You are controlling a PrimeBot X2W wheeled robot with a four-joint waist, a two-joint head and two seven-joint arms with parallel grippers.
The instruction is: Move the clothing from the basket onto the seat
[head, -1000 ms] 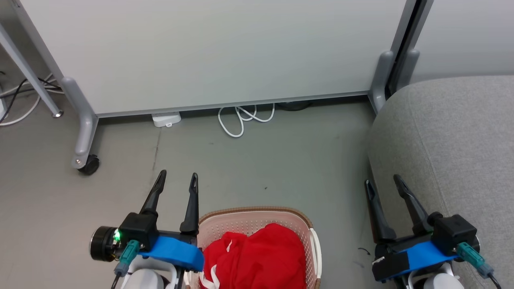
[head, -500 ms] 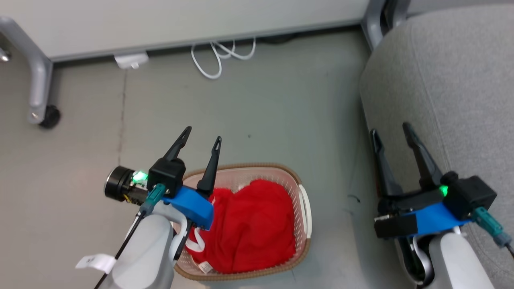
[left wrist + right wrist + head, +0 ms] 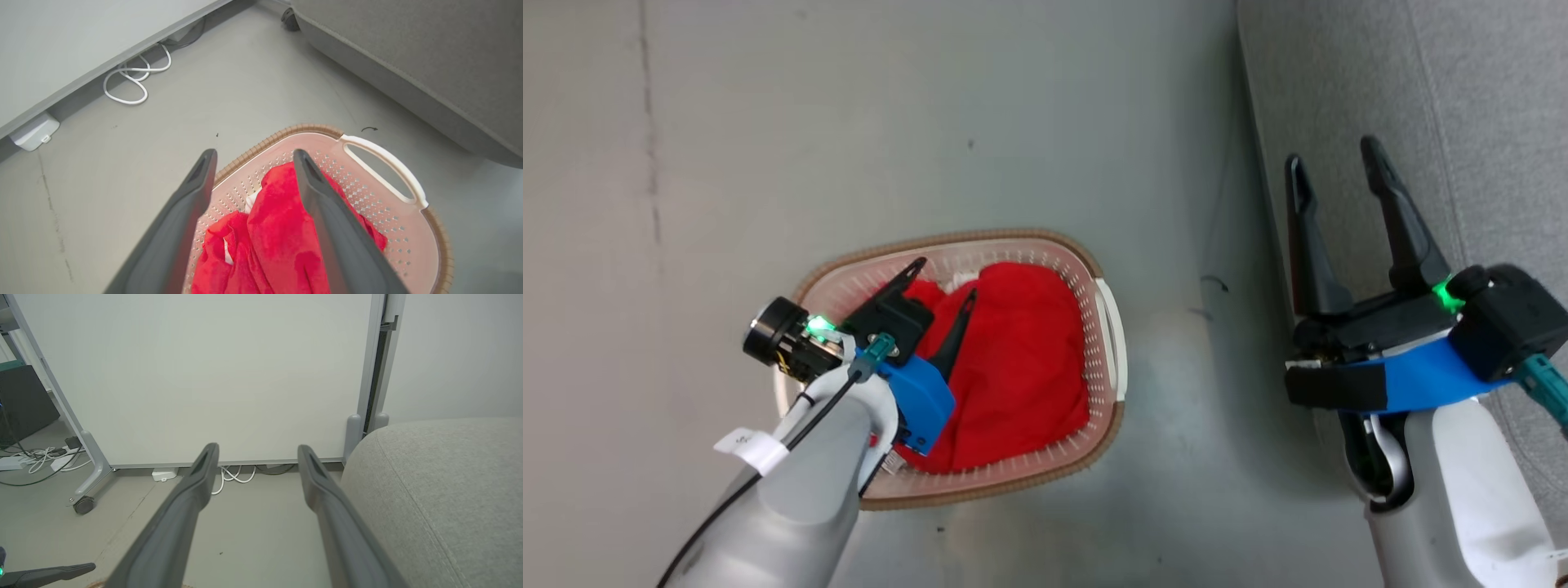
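1. The basket is standing on the grey floor. It is near the seat but apart from it (a strip of bare floor is lying between the two).
2. The clothing is lying bunched inside the basket, reaching its right wall and its near wall. A sliver of white trim is showing among the red folds in the left wrist view.
3. The left gripper is hovering over the left half of the basket. It is released, with its two dark fingers spread apart and pointing down at the red cloth. Whether the tips are touching the cloth cannot be told.
4. The right gripper is hanging well apart from the basket, over the line where the seat's edge is meeting the floor. It is likewise released, with its fingers splayed.
5. The basket's white handle is facing the seat.
6. In the right wrist view, a white panel on a wheeled foot is standing at the far edge of the floor. A white cable is lying coiled beneath its lower edge.
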